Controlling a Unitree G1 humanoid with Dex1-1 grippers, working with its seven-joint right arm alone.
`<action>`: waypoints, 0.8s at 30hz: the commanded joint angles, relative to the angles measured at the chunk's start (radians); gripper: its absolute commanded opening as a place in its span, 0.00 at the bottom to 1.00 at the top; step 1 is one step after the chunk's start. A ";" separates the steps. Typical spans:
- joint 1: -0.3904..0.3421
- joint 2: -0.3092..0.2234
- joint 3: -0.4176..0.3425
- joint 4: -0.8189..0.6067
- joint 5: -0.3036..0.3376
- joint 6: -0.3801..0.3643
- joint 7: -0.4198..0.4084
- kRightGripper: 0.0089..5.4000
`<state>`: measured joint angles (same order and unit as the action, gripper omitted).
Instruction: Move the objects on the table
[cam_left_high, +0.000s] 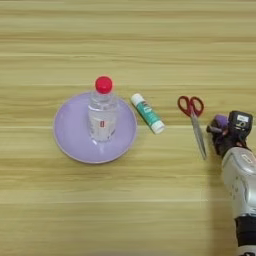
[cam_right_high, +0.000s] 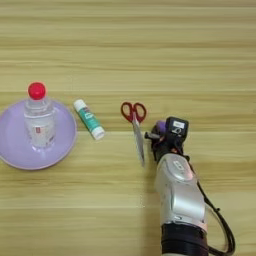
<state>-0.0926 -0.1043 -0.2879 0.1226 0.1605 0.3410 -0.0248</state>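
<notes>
I have the right gripper down at the table on the right side, just right of the red-handled scissors, and it sits over the small purple block, of which only a corner shows at the left of the black fingers. I cannot tell from either eye whether the fingers are closed on the block or merely around it, so I treat the grasp as unconfirmed. The clear bottle with the red cap stands upright on the lilac plate at the left, and the glue stick lies on the wood between the plate and the scissors, angled toward the near right. To do this step well, I judge I should close gently and lift only slightly at first, watching that the purple moves with the fingers. The scissor blade lies just beside the gripper's left side, so I would rise straight up before travelling anywhere, and not sweep left, where the blade and then the glue stick could be knocked.
</notes>
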 joint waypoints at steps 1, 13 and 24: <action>-0.011 0.015 0.013 -0.006 0.031 0.017 0.025 0.26; 0.003 0.011 0.066 -0.058 -0.001 -0.069 0.038 0.26; 0.022 0.008 0.136 -0.093 -0.070 -0.179 0.038 0.26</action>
<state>-0.0279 -0.0815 -0.1596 0.0847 0.1037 0.2188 0.0102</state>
